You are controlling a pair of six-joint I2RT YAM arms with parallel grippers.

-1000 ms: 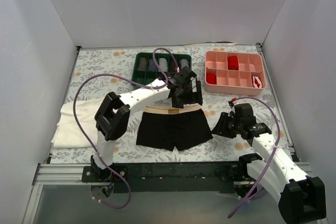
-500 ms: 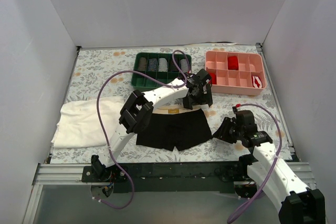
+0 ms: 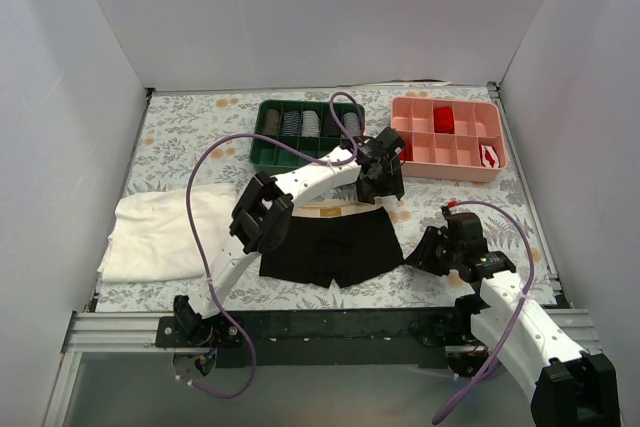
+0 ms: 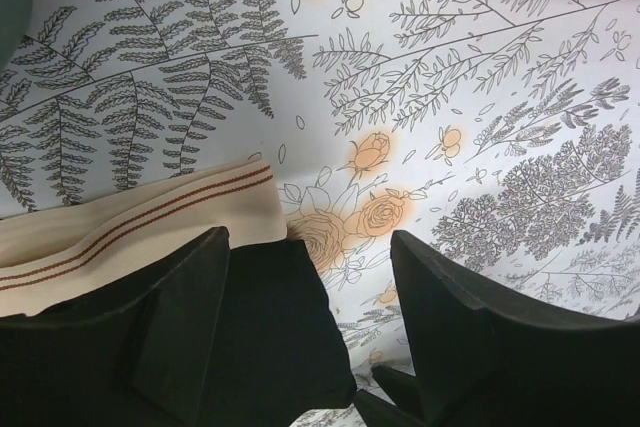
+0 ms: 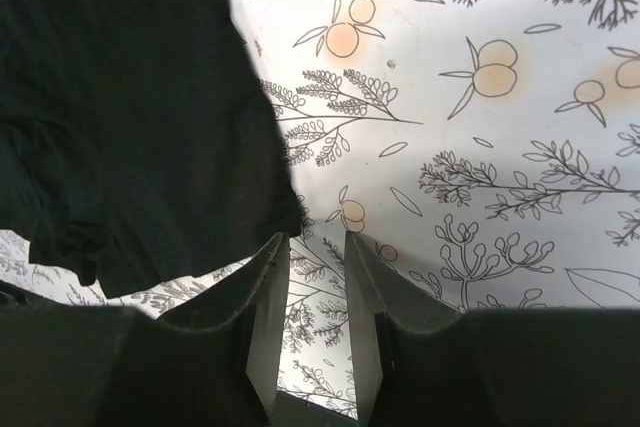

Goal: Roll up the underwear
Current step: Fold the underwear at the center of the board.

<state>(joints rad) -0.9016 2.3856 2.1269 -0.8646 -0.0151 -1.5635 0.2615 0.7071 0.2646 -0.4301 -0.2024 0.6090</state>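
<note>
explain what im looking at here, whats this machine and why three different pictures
These are two robot arms, each ending in a two-finger gripper. The wide picture looks down from above and behind them. The other two come from a camera on each wrist.

On the patterned table lie black underwear, a white cloth, a green tray and a pink tray holding red rolls.

The left gripper is open over the waistband's corner. The right gripper, slightly open, is by a leg's edge. Neither holds anything.

A robotics lab booth: white walls point(image 3: 320, 7) enclose a floral-clothed table point(image 3: 195, 127) on aluminium framing point(image 3: 120, 328).
</note>
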